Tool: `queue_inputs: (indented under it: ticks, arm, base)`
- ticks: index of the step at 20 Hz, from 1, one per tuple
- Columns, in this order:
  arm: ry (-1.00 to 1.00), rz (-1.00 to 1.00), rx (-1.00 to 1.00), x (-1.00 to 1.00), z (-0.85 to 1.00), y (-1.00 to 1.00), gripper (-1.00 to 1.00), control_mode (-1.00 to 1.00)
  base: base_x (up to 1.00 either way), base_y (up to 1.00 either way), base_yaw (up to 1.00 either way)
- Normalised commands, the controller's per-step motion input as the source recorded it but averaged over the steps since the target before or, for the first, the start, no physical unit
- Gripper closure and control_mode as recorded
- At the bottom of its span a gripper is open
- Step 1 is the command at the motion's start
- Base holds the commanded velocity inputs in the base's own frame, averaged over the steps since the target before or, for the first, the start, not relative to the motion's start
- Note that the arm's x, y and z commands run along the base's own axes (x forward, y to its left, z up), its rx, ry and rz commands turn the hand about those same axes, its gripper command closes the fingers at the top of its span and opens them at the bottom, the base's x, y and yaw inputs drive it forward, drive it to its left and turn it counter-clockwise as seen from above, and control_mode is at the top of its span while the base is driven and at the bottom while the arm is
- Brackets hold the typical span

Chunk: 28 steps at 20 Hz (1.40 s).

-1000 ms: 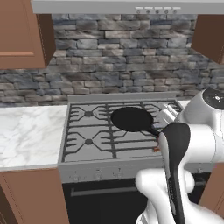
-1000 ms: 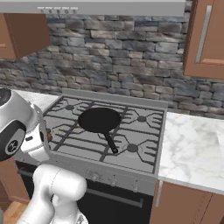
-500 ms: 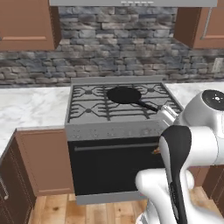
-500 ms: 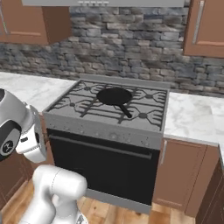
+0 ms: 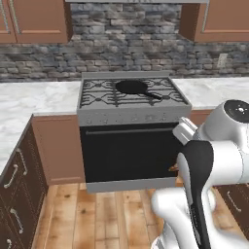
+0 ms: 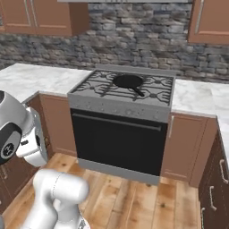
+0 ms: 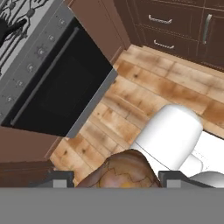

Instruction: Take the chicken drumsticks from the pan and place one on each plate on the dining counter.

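The arm is folded in close to the robot's base, well back from the stove [image 5: 131, 141], with its white links and dark joints stacked low above the wooden floor [image 5: 107, 214]. In the hand view the gripper [image 7: 117, 177] looks down across that floor, its two dark fingertips [image 7: 59, 178] standing to either side of a drumstick [image 7: 120, 173] and clenched on it. The drumstick is a rounded, golden-brown lump with a cracked, glossy skin; too little of it shows to tell which way its long axis runs.

The floor is made of warm plank boards with visible grain. Beyond it stands the stove, a grey metal range with a black glass oven door, a long bar handle and a row of small knobs. On top of the stove, on the dark cast grates, sits the pan [image 5: 132, 87], round, black and shallow. Its straight handle points toward the stove's front right corner. White veined marble worktops [image 5: 34, 99] flank the stove on both sides, over brown wooden cabinets [image 6: 185, 145]. Behind the stove rises a rough grey stone wall [image 5: 126, 29].
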Motion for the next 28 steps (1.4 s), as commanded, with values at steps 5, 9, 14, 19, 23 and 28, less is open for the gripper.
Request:
queue_inputs:
  ticks: [5, 9, 14, 19, 23, 28]
  arm:
    - [0.0, 0.0, 0.0, 0.0, 0.0, 0.0, 1.0, 1.0]
    - [0.0, 0.0, 0.0, 0.0, 0.0, 0.0, 1.0, 1.0]
    - [0.0, 0.0, 0.0, 0.0, 0.0, 0.0, 1.0, 1.0]
    - [0.0, 0.0, 0.0, 0.0, 0.0, 0.0, 1.0, 1.0]
    - [0.0, 0.0, 0.0, 0.0, 0.0, 0.0, 1.0, 1.0]
    - [0.0, 0.0, 0.0, 0.0, 0.0, 0.0, 1.0, 1.0]
  base:
    - [-1.0, 0.31, 0.01]
    - [-1.0, 0.56, 0.1]
    - [-1.0, 0.81, 0.13]
    - [-1.0, 0.92, 0.13]
    - [-0.9, 0.98, 0.07]
    - [-0.27, 1.0, 0.0]
